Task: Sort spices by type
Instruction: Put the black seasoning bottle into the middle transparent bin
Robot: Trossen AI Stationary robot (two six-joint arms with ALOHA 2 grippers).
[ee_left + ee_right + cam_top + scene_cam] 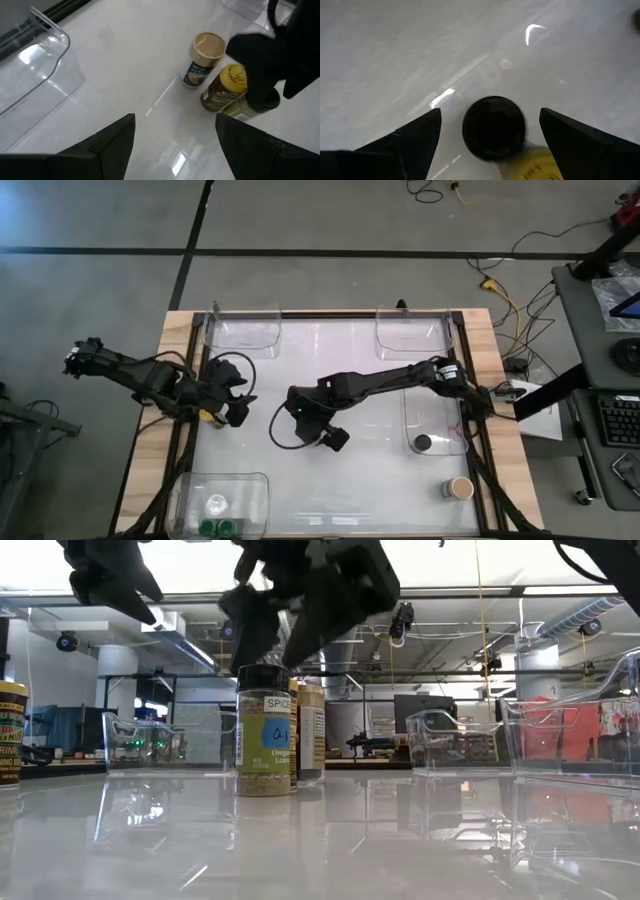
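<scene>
A black-lidded spice jar (263, 730) stands upright mid-table, and its lid (493, 127) shows between my right gripper's fingers. My right gripper (490, 135) hovers open just above it (318, 428), one finger on each side and neither touching. A yellow-lidded jar (230, 82) and a tan-lidded jar (205, 55) stand right beside the black-lidded one. The right arm hides this cluster in the high view. My left gripper (175, 137) is open and holds nothing. It hangs over the table's left part (228, 398), facing the cluster.
Clear trays sit at the far left (245, 330), far right (410, 330), right edge (440, 420) and near left (222, 498). The right tray holds a black-lidded jar (423, 443). The near-left tray holds green-lidded jars (215, 527). A tan-lidded jar (460, 488) stands alone near the right corner.
</scene>
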